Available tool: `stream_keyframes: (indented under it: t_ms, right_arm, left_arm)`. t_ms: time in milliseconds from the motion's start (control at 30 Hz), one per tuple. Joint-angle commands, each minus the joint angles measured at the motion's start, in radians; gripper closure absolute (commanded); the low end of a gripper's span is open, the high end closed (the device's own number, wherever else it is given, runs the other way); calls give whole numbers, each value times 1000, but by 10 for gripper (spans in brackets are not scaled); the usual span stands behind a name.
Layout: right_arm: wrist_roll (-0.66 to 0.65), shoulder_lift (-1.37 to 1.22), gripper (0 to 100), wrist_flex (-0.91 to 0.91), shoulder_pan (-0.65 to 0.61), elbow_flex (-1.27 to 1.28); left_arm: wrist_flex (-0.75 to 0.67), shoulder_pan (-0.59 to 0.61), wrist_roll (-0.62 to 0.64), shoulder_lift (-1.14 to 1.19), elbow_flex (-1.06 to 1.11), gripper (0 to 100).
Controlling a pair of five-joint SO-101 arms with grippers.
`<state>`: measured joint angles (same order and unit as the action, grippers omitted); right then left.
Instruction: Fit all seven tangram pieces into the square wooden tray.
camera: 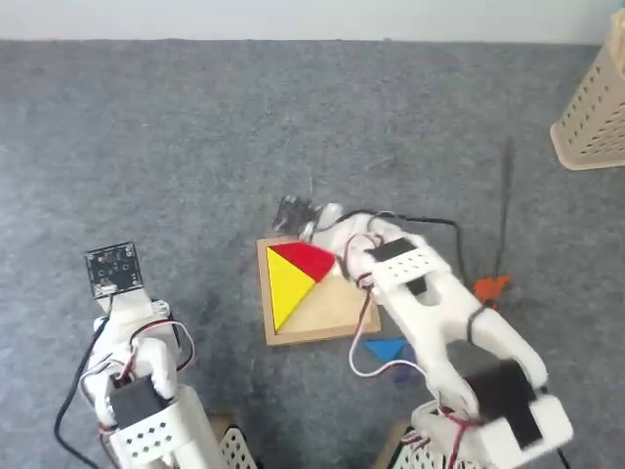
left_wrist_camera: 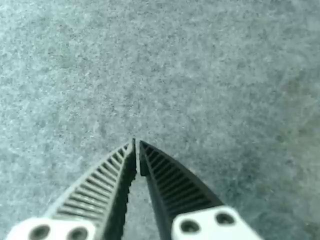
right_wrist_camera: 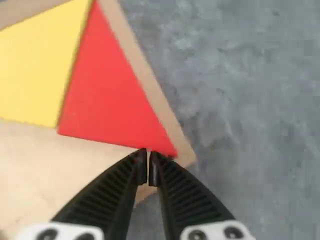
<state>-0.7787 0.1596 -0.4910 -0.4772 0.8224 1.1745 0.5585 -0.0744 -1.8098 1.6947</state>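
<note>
We see the right fingers point(right_wrist_camera: 142, 159) closed on nothing, their tips at the corner of the red triangle point(right_wrist_camera: 107, 95), by the rim of the tray point(right_wrist_camera: 145, 75). The red triangle and the yellow triangle point(right_wrist_camera: 35, 60) lie edge to edge in the tray. The left fingers point(left_wrist_camera: 131, 152) are closed over bare worktop point(left_wrist_camera: 200, 75), well apart from the tray.

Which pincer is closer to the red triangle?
Right. The right pincer sits at a corner of the red triangle, in the tray. The left pincer is over bare carpet, well away from the tray.
</note>
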Motion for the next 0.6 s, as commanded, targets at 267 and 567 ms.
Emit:
stream_keyframes:
  t_ms: [267,567]
  right_arm:
    - [272,344,988,-613,263,-149]
    - [545,64,844,-851,213,-239]
  left_arm:
    - [6,-3,15,-8,-8,987]
    - [6,-3,15,-8,-8,987]
